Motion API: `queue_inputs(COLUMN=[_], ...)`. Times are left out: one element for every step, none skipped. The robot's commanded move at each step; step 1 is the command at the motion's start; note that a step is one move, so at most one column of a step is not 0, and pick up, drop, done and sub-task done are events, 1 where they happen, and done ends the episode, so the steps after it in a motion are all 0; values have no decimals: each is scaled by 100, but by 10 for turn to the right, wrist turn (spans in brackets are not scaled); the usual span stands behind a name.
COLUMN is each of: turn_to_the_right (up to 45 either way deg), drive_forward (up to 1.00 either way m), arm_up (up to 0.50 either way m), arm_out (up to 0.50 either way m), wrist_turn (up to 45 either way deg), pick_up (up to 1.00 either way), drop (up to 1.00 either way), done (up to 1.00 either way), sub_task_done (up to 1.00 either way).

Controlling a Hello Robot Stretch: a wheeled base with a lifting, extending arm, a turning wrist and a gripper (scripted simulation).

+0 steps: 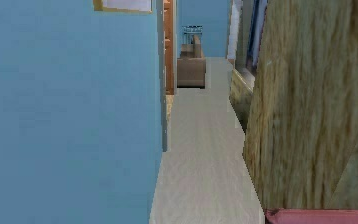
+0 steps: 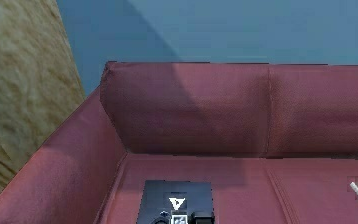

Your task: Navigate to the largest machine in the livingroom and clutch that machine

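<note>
Machine hunt, honestly: can't pick out anything clearly machine-shaped yet. Might be that blue-grey blob behind the brown sofa way down the corridor, past the blue wall, but too small to call. Guessing hard-cased, rigid and heavy, so better to go for a firm edge or handle, never a screen. As for the hand, low against the dark red sofa seat: no telling its grip or whether holding anything.
</note>
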Motion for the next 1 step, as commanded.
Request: queue_inputs(turn_to_the_right=[0], drive_forward=[0], arm_up=[0], arm_out=[0], wrist_turn=[450], pick_up=[0], drop=[0], done=[0], sub_task_done=[0])
